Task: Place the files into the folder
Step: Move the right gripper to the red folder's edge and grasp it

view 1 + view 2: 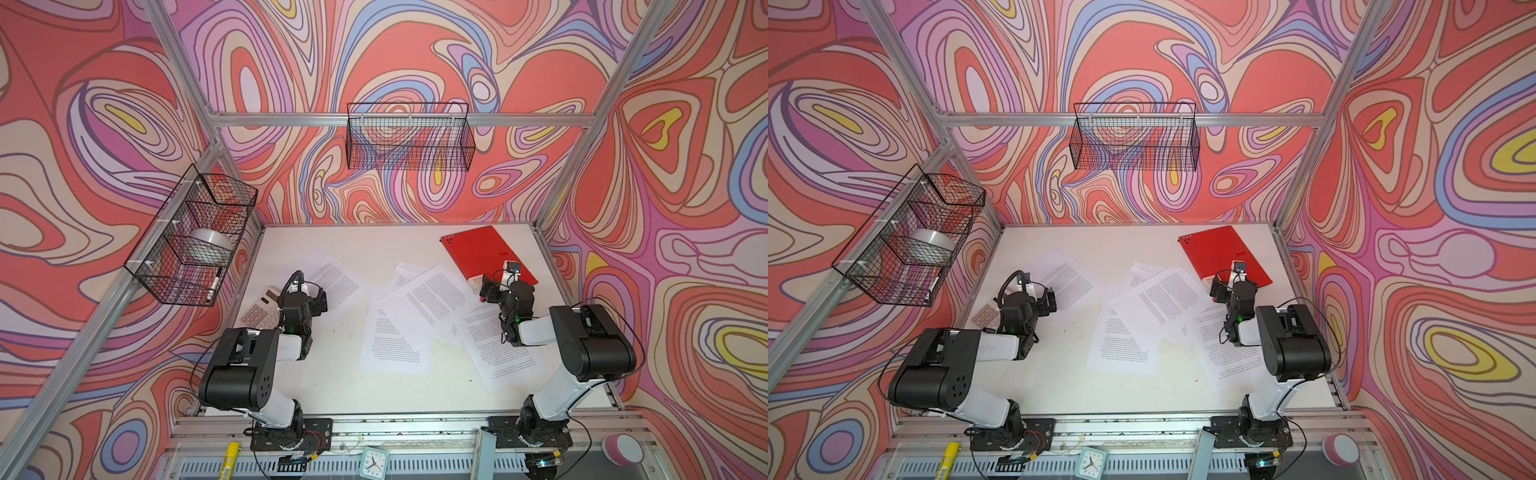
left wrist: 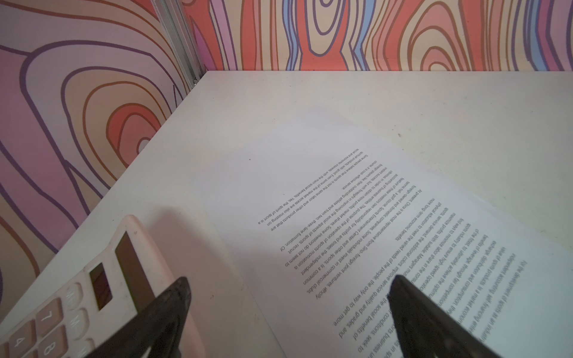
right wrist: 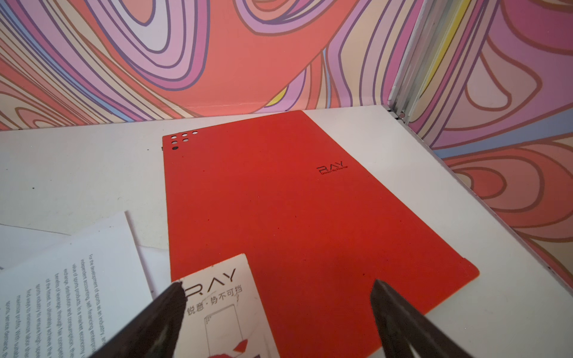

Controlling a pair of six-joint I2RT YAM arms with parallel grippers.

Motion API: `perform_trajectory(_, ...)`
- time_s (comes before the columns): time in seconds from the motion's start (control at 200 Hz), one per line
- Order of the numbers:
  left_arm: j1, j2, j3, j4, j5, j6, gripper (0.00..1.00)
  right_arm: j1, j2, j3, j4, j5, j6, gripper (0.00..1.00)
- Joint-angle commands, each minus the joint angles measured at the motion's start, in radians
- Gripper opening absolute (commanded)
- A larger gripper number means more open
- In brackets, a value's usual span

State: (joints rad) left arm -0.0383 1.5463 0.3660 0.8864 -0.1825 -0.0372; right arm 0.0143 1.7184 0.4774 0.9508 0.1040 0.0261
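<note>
Beige calculator [image 1: 259, 314] lies on the white table [image 1: 332, 386], clock [image 1: 374, 462] beyond its near edge

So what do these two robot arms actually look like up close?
The left arm and right arm are chunky black joint housings joined by white links, with black cables looping alongside and a small green light near each wrist. The left end effector and right end effector each have two dark, tapering fingers.

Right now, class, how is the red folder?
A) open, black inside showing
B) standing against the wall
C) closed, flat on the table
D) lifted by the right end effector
C: the red folder lies flat on the table with its red cover up, the files loose outside it.
</note>
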Motion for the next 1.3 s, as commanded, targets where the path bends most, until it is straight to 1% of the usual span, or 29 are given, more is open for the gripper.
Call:
perform_trajectory(0.0,0.005,-0.005,0.001,0.023,0.011,0.006,1.00,-0.002,-0.006,-0.010,0.011,-0.009,-0.008,0.98)
perform_trajectory(0.461,0.005,-0.005,0.002,0.019,0.009,0.005,1.00,-0.002,-0.005,-0.007,0.006,-0.018,-0.005,0.98)
perform_trajectory(0.481,0.005,-0.007,0.002,0.025,-0.009,0.004,1.00,-0.001,-0.005,-0.005,0.001,-0.019,-0.004,0.98)
perform_trajectory(0.511,0.005,-0.031,0.012,-0.023,-0.064,-0.015,1.00,-0.008,-0.003,0.001,-0.007,-0.032,0.000,0.98)
perform_trajectory(0.536,0.008,-0.062,0.015,-0.080,-0.058,-0.037,1.00,-0.011,-0.007,-0.004,-0.004,-0.034,0.000,0.98)
perform_trajectory(0.551,0.009,-0.070,0.013,-0.081,-0.053,-0.040,1.00,-0.010,-0.011,-0.005,0.004,-0.016,0.000,0.98)
perform_trajectory(0.601,-0.005,-0.050,-0.023,0.044,-0.047,-0.010,1.00,0.000,-0.060,-0.003,-0.040,0.071,0.018,0.98)
perform_trajectory(0.631,-0.031,-0.058,-0.032,0.059,-0.094,0.015,1.00,0.004,-0.124,0.002,-0.109,0.137,0.035,0.98)
perform_trajectory(0.681,-0.080,-0.129,-0.004,-0.050,-0.208,0.038,1.00,0.003,-0.218,0.041,-0.257,0.228,0.082,0.98)
perform_trajectory(0.736,-0.098,-0.252,0.057,-0.243,-0.237,0.035,1.00,0.003,-0.291,0.096,-0.396,0.308,0.153,0.98)
perform_trajectory(0.771,-0.098,-0.312,0.091,-0.325,-0.252,-0.038,1.00,0.003,-0.318,0.134,-0.497,0.330,0.202,0.98)
perform_trajectory(0.796,-0.099,-0.343,0.112,-0.374,-0.291,-0.117,1.00,0.003,-0.331,0.172,-0.573,0.336,0.228,0.98)
perform_trajectory(0.821,-0.100,-0.369,0.137,-0.455,-0.317,-0.226,1.00,0.003,-0.336,0.201,-0.629,0.339,0.245,0.99)
perform_trajectory(0.846,-0.100,-0.393,0.202,-0.554,-0.319,-0.329,1.00,0.003,-0.335,0.225,-0.667,0.360,0.272,0.98)
perform_trajectory(0.866,-0.100,-0.406,0.237,-0.639,-0.303,-0.383,1.00,0.003,-0.331,0.240,-0.698,0.391,0.306,0.98)
perform_trajectory(0.901,-0.100,-0.411,0.288,-0.745,-0.253,-0.427,1.00,0.000,-0.328,0.277,-0.788,0.423,0.392,0.98)
perform_trajectory(0.931,-0.100,-0.404,0.339,-0.816,-0.205,-0.463,1.00,-0.005,-0.327,0.312,-0.877,0.421,0.443,0.98)
perform_trajectory(0.961,-0.098,-0.392,0.379,-0.869,-0.156,-0.504,1.00,-0.007,-0.325,0.340,-0.933,0.400,0.464,0.98)
perform_trajectory(0.991,-0.089,-0.385,0.416,-0.928,-0.076,-0.551,1.00,-0.016,-0.327,0.362,-0.971,0.332,0.464,0.98)
perform_trajectory(1.021,-0.074,-0.381,0.445,-0.963,0.040,-0.579,1.00,-0.029,-0.337,0.364,-0.975,0.246,0.455,0.98)
perform_trajectory(1.026,-0.071,-0.381,0.448,-0.966,0.051,-0.582,1.00,-0.029,-0.337,0.364,-0.975,0.246,0.455,0.98)
perform_trajectory(1.036,-0.067,-0.381,0.456,-0.971,0.102,-0.586,1.00,-0.034,-0.345,0.359,-0.970,0.213,0.453,0.98)
perform_trajectory(1.056,-0.061,-0.381,0.469,-0.980,0.178,-0.591,1.00,-0.041,-0.360,0.347,-0.960,0.181,0.457,0.98)
perform_trajectory(1.076,-0.059,-0.384,0.480,-0.994,0.227,-0.599,1.00,-0.047,-0.375,0.334,-0.950,0.158,0.467,0.98)
perform_trajectory(1.116,-0.059,-0.392,0.497,-1.022,0.300,-0.630,1.00,-0.068,-0.408,0.303,-0.935,0.101,0.499,0.98)
perform_trajectory(1.172,-0.060,-0.406,0.514,-1.042,0.396,-0.651,1.00,-0.113,-0.428,0.279,-0.914,-0.014,0.535,0.98)
perform_trajectory(1.232,-0.060,-0.415,0.538,-1.074,0.489,-0.645,1.00,-0.145,-0.415,0.276,-0.918,-0.109,0.579,0.97)
perform_trajectory(1.297,-0.060,-0.418,0.574,-1.131,0.579,-0.607,1.00,-0.173,-0.377,0.261,-0.883,-0.257,0.648,0.93)
